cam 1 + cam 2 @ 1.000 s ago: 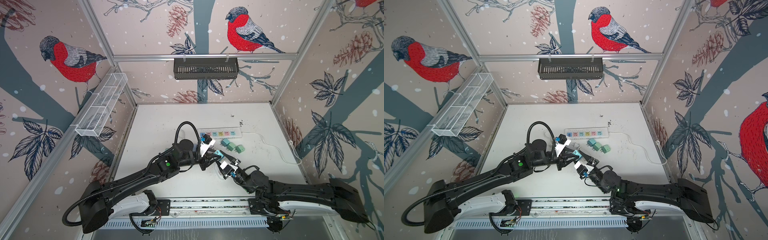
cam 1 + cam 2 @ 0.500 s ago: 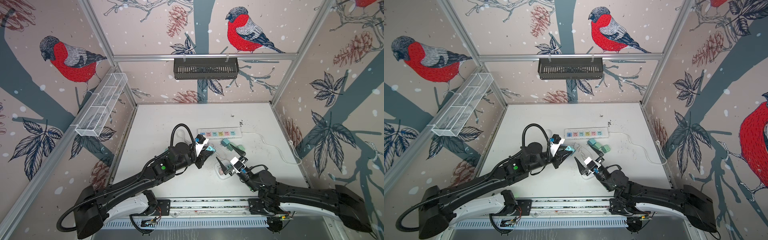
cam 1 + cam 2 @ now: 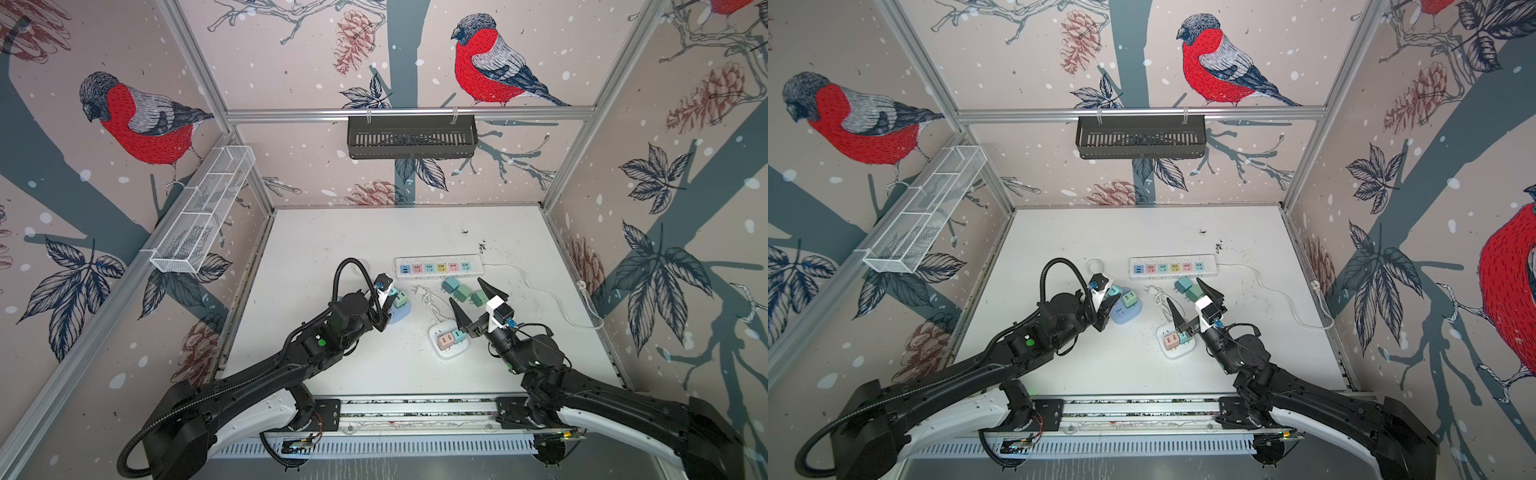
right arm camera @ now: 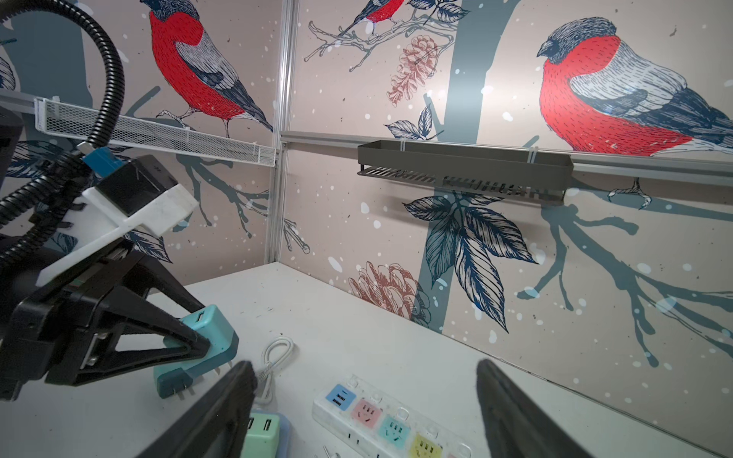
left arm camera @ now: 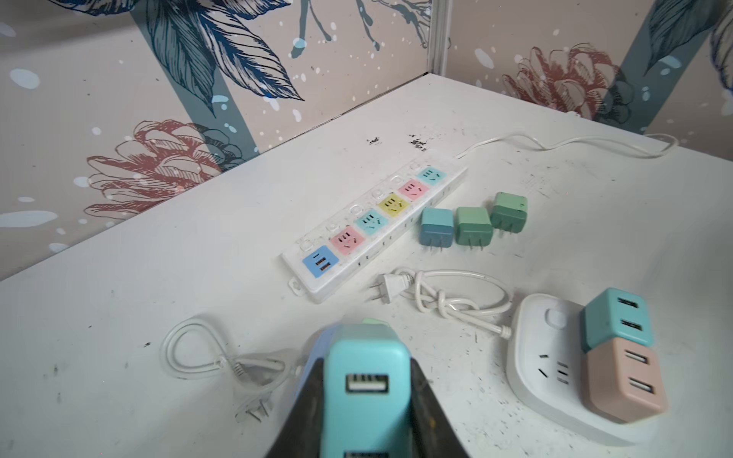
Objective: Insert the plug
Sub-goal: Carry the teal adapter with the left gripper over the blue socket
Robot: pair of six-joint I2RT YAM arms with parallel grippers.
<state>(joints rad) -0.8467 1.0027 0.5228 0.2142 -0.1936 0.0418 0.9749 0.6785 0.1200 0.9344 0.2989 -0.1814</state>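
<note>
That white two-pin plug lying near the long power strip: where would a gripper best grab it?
Grip the white plug by its flat body, coming straight down from above and pinching its two narrow sides. It lies flat, with pins at one end and the knotted cord at the other, so only the sides are free.

1. Robot lab test cell: aluminium posts point(image 3: 199, 79) and bird-print panels point(image 3: 137, 120) enclose a white tabletop point(image 3: 332, 232).
2. Two robot arms point(image 3: 257, 374) sit on a rail point(image 3: 415, 405) at the table's front edge; a black shelf point(image 3: 411, 137) hangs beyond it.
</note>
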